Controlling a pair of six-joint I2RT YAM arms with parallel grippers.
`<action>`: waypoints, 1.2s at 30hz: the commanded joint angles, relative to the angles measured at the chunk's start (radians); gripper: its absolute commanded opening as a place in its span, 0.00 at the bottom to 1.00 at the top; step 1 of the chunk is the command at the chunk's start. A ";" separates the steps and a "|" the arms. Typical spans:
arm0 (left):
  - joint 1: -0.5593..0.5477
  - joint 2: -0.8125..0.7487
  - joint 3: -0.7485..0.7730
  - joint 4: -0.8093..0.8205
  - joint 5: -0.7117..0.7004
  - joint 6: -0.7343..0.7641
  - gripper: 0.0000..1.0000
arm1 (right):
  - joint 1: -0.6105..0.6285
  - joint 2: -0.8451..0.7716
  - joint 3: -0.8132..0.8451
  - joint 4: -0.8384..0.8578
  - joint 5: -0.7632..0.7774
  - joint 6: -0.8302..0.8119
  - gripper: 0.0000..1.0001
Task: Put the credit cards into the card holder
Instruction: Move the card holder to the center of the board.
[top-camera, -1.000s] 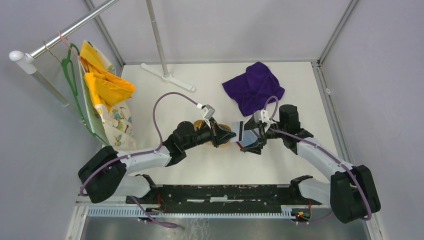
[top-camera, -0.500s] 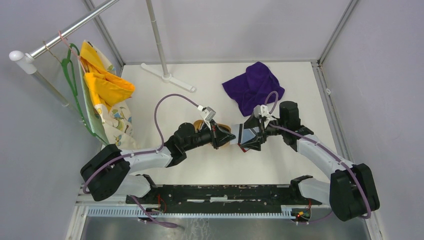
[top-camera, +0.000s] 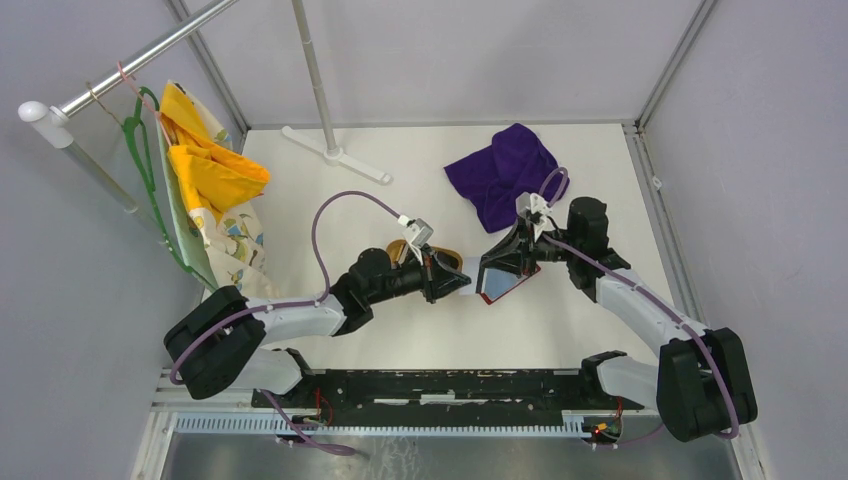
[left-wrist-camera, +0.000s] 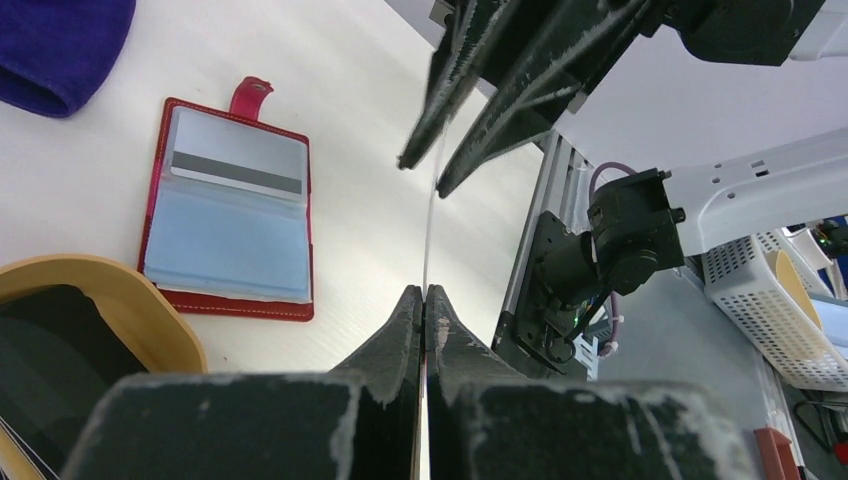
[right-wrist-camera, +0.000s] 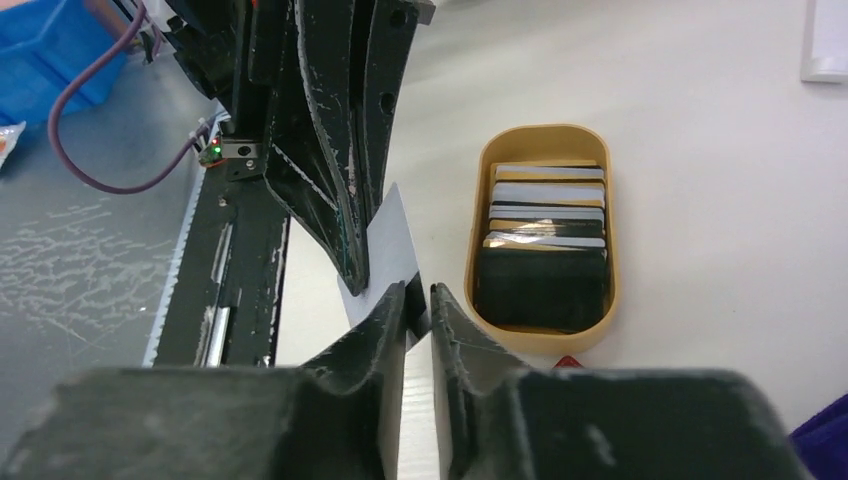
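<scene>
Jaws of the left gripper (left-wrist-camera: 425, 297) pinch tight on one white credit card (right-wrist-camera: 385, 250). The right gripper (right-wrist-camera: 418, 300) has narrow jaws around its other end. Nearby, the red card holder (left-wrist-camera: 225, 215) lies open on the table (left-wrist-camera: 350, 120), just beside the tan tray (right-wrist-camera: 545, 140) with the other credit cards (right-wrist-camera: 545, 200).

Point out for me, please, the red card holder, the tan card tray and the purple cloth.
red card holder (left-wrist-camera: 226, 245): left wrist view, lower clear sleeve.
tan card tray (right-wrist-camera: 545, 133): right wrist view, rim at its upper end.
purple cloth (top-camera: 508, 172): top external view, its middle.
</scene>
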 joint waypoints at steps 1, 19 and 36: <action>-0.004 -0.007 -0.009 0.072 -0.011 0.031 0.05 | -0.007 0.002 0.007 0.061 -0.015 0.069 0.06; -0.105 0.133 0.284 -0.556 -0.395 0.123 0.43 | -0.301 -0.010 0.222 -0.552 0.539 -0.461 0.00; 0.055 0.794 1.003 -0.916 -0.154 0.113 0.34 | -0.449 0.004 0.216 -0.565 0.454 -0.453 0.00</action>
